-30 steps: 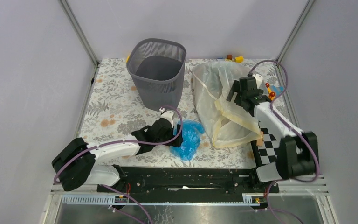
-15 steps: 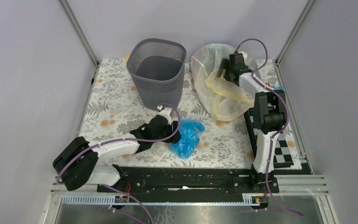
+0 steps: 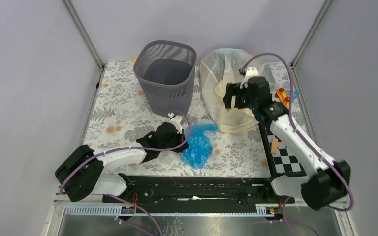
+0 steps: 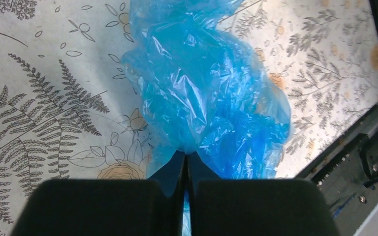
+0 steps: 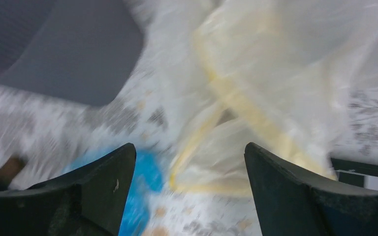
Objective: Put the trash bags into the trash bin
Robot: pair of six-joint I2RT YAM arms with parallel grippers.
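Top view: trash bin point(image 3: 166, 73) stands far, left of centre, with the pale bag point(image 3: 215, 78) just right of it and the blue bag point(image 3: 197, 145) near centre. Left wrist: left gripper point(image 4: 185, 156) clamped on the blue bag — the bag's near end is hidden. Right wrist, badly blurred: right gripper point(image 5: 189, 157) jaws wide, pale bag beyond them.

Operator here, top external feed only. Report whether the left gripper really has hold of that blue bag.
Observer: In the left wrist view the left gripper is shut, with a fold of the blue trash bag pinched at its tips.
Operator: Now give me the right gripper.
Observer: The right wrist view is blurred, but it shows the right gripper open and holding nothing. The translucent trash bag with the yellow drawstring lies ahead of it, not gripped.
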